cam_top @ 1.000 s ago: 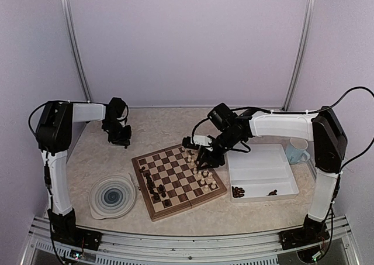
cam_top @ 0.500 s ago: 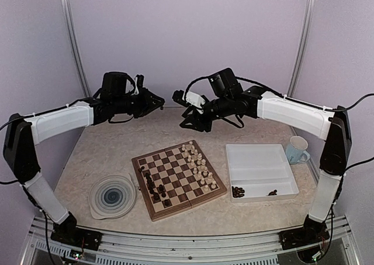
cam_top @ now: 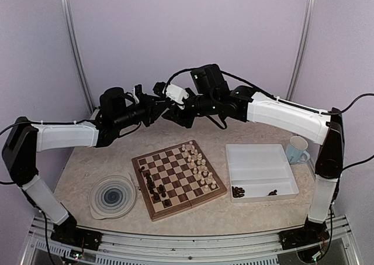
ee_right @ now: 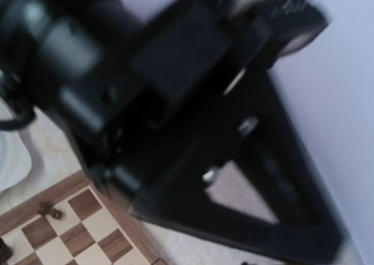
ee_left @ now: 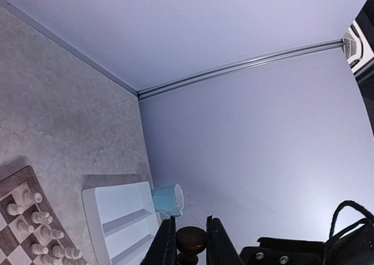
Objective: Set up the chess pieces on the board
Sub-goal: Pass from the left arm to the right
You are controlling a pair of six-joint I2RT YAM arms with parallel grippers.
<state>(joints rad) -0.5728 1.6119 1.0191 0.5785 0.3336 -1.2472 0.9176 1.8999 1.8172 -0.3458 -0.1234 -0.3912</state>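
Note:
The board lies in the middle of the table, with dark chess pieces along its left side and cream chess pieces along its right. Both arms are raised above the table behind the board, tips almost touching. My left gripper is shut on a dark piece with a round head, held between its fingers. My right gripper points at the left one. Its wrist view is blurred and filled by the left arm, with a board corner below.
A white two-compartment tray right of the board holds a few dark pieces. A blue mug stands right of the tray, and both also show in the left wrist view. A round blue-swirl plate lies left of the board.
My right gripper rose from among the cream pieces and swung left. My left arm unfolded from the back left and swung right. The two grippers now meet in the air.

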